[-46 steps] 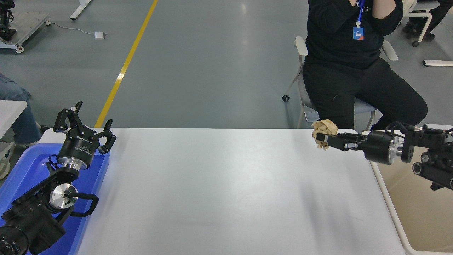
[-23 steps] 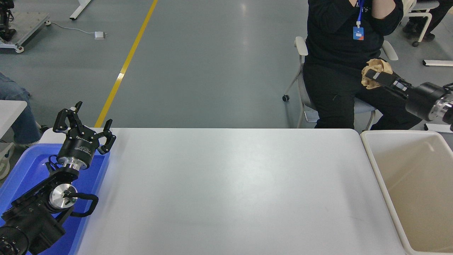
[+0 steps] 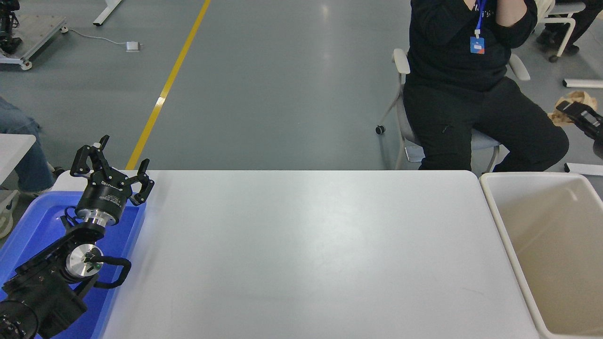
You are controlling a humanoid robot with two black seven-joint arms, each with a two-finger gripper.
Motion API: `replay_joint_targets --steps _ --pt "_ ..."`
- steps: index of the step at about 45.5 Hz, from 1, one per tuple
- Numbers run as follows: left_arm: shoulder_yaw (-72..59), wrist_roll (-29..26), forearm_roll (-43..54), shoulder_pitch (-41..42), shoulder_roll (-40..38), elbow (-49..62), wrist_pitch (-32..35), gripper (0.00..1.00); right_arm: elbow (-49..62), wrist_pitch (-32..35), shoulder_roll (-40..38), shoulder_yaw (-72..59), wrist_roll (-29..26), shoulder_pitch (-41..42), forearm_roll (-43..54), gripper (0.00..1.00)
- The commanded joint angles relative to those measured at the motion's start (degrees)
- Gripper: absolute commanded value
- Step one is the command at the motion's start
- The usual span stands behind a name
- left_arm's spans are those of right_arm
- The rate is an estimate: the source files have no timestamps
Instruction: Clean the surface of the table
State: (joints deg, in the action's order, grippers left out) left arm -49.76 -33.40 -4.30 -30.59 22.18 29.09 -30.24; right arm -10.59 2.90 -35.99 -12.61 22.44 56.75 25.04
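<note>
The white table surface (image 3: 306, 254) fills the middle of the head view and is bare. My right gripper (image 3: 567, 107) is at the right edge, high above the beige bin (image 3: 518, 235), shut on a crumpled brown paper ball (image 3: 571, 100). Most of the right arm is out of frame. My left gripper (image 3: 112, 162) is parked at the lower left over the blue tray (image 3: 28, 230), open and empty.
A person in black sits on a chair (image 3: 405, 117) beyond the table's far right edge. The beige bin stands against the table's right side, the blue tray at its left. Another table corner (image 3: 14, 146) shows at the far left.
My right gripper has lifted the paper ball from just above the table's far right corner, up and to the right, to the picture's right edge. The left arm has not moved.
</note>
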Motion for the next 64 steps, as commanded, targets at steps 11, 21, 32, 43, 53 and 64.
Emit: replay_joint_targets --steps 11,21,32,43,53,64 --pt "0.0 0.0 0.0 0.0 0.1 0.0 0.0 1.00 7.2 -0.5 4.2 0.1 -21.7 -5.9 -8.8 0.00" --pt "0.0 0.0 0.0 0.0 0.0 0.0 0.0 1.00 9.6 -1.0 8.0 0.2 -24.4 -8.0 -9.0 0.00" --pt "0.0 0.0 0.0 0.0 0.1 0.0 0.0 1.00 9.7 -5.4 13.6 0.2 -24.4 -11.9 -9.0 0.00" --pt "0.0 0.0 0.0 0.0 0.0 0.0 0.0 1.00 9.7 -8.6 19.4 0.3 -24.3 -17.1 -9.2 0.00" --pt "0.0 0.0 0.0 0.0 0.0 0.0 0.0 1.00 9.7 -9.2 19.6 0.4 -24.3 -17.5 -9.1 0.00" --pt "-0.1 0.0 0.0 0.0 0.0 0.0 0.0 1.00 9.7 -9.2 19.6 0.4 -24.3 -17.5 -9.1 0.00"
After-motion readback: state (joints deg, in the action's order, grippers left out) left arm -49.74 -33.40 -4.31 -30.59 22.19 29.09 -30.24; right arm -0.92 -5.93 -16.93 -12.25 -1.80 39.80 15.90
